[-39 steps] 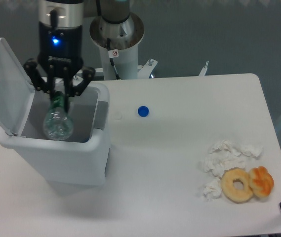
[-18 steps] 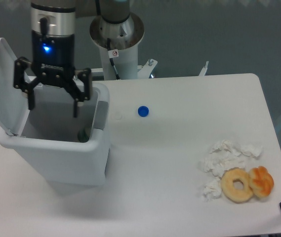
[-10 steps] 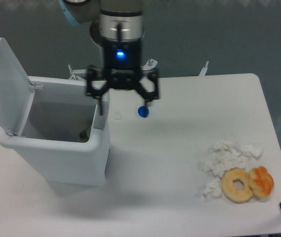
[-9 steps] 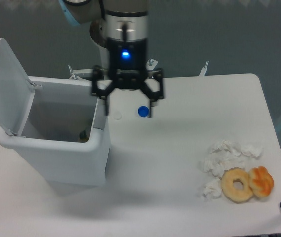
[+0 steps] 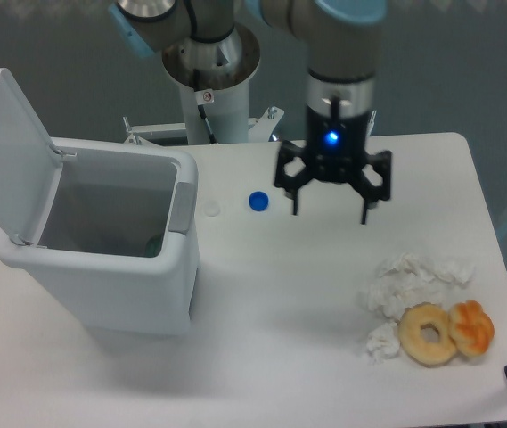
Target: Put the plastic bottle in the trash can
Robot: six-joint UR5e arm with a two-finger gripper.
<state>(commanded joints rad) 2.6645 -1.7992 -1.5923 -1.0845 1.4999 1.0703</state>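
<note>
The gripper (image 5: 331, 210) hangs above the middle of the white table (image 5: 306, 357), fingers spread wide and holding nothing. At left, the trash can (image 5: 102, 267) stands with its lid (image 5: 8, 152) tipped up; a green bit of the plastic bottle (image 5: 153, 242) shows low inside, by the right wall. A blue cap (image 5: 257, 201) lies between can and gripper. Crumpled tissues (image 5: 409, 285), a donut (image 5: 429, 334) and an orange pastry (image 5: 472, 326) sit near the right edge.
</note>
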